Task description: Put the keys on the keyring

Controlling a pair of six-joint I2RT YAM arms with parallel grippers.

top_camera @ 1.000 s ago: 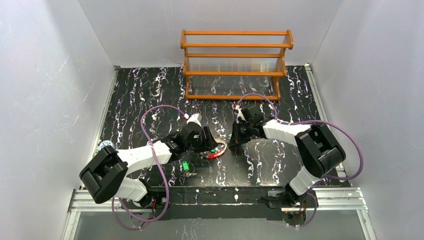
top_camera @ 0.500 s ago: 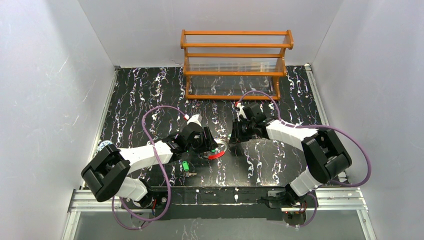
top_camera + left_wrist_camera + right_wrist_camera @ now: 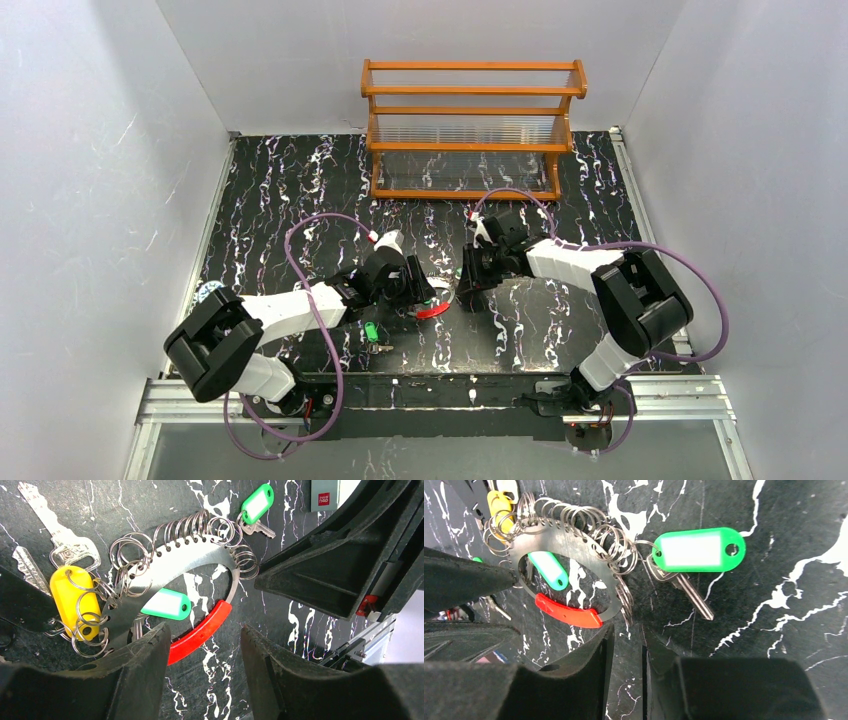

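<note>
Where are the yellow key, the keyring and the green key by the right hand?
yellow key (image 3: pixel 70 600): left wrist view, plastic head.
keyring (image 3: pixel 200 632): left wrist view, red segment.
green key (image 3: pixel 696 550): right wrist view, white label.

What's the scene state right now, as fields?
keyring: oval metal plate, red segment, many split rings, flat on table
yellow key: appears linked to a split ring
green key: appears linked to a ring, outside the oval
left tool: open, red segment seen in its gap
right tool: nearly closed, tips by the rings
</note>
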